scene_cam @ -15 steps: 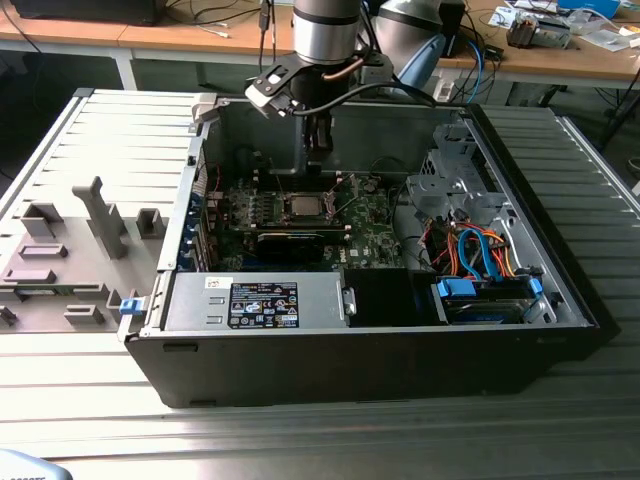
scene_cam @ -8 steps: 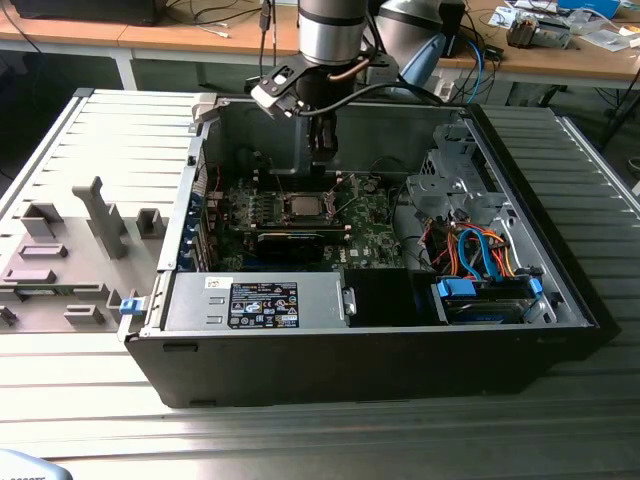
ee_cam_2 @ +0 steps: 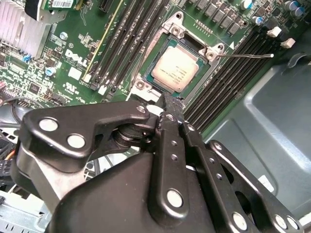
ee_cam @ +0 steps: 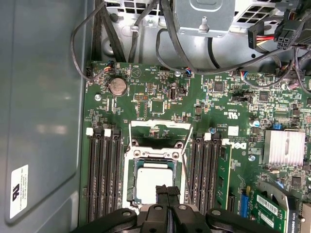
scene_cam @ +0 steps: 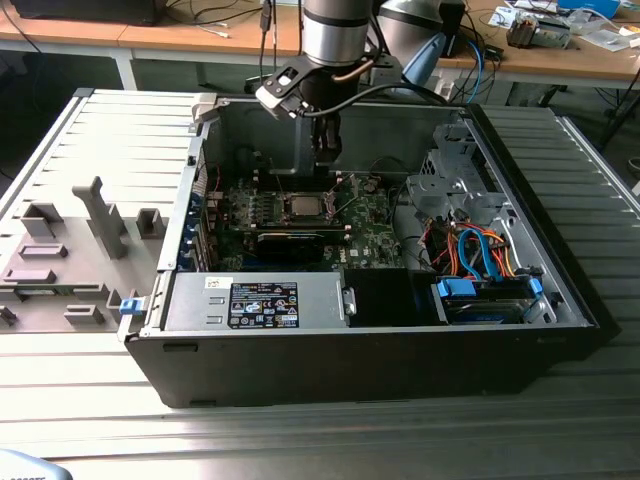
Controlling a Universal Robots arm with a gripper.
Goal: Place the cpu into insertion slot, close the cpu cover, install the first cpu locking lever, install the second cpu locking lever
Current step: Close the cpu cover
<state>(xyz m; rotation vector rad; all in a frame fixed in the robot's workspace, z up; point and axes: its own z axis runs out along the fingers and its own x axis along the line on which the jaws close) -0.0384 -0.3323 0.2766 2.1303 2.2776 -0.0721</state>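
On the exterior view's left, a grey moulded plastic fixture (scene_cam: 70, 250) lies beside the open black steel computer case (scene_cam: 380, 360), both on a ribbed grey metal table (scene_cam: 300, 440). Inside, the green circuit board (scene_cam: 370, 225) carries the silver-rimmed square insertion slot (ee_cam: 128, 179), with the flat grey-beige cpu (ee_cam: 148, 179) seated in it. The thin silvery windowed cpu cover (ee_cam: 160, 123) stands raised. The black gripper (ee_cam: 167, 190) hangs over the cpu's edge, jaws pressed together on nothing. Orange and blue cables (scene_cam: 480, 250) crowd the right bay. Wooden benches (scene_cam: 590, 60) stand behind.
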